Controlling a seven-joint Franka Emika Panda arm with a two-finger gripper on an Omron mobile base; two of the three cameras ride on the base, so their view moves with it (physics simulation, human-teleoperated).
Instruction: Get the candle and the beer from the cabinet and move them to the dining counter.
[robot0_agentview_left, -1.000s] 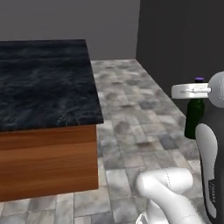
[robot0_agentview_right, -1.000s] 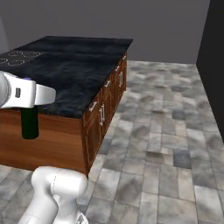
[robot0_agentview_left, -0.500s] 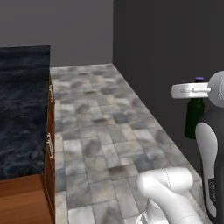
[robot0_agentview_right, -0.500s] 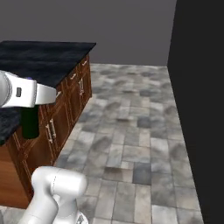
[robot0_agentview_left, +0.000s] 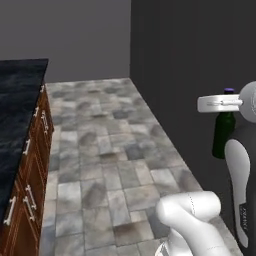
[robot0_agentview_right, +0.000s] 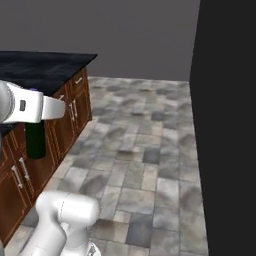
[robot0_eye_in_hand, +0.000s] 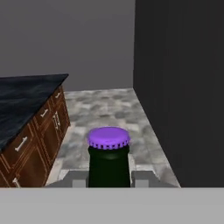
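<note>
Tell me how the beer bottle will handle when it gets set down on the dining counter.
The beer looks tall and slim, so probably tippy. Its dark glass looks smooth, so likely slippery and breakable. The dining counter looks hard, so set it down gently.

PASSAGE: open tiled floor (robot0_agentview_left: 105, 160) ran between the dining counter (robot0_agentview_left: 15, 95) and a dark wall (robot0_agentview_left: 200, 60) | LEFT LIMIT: counter top over drawer fronts (robot0_agentview_right: 70, 107) with handles | RIGHT LIMIT: dark wall, near the carried beer (robot0_agentview_left: 223, 135) | FAR END: grey wall (robot0_agentview_right: 125, 35) closed the lane | FLOOR: unobstructed between both sides
</note>
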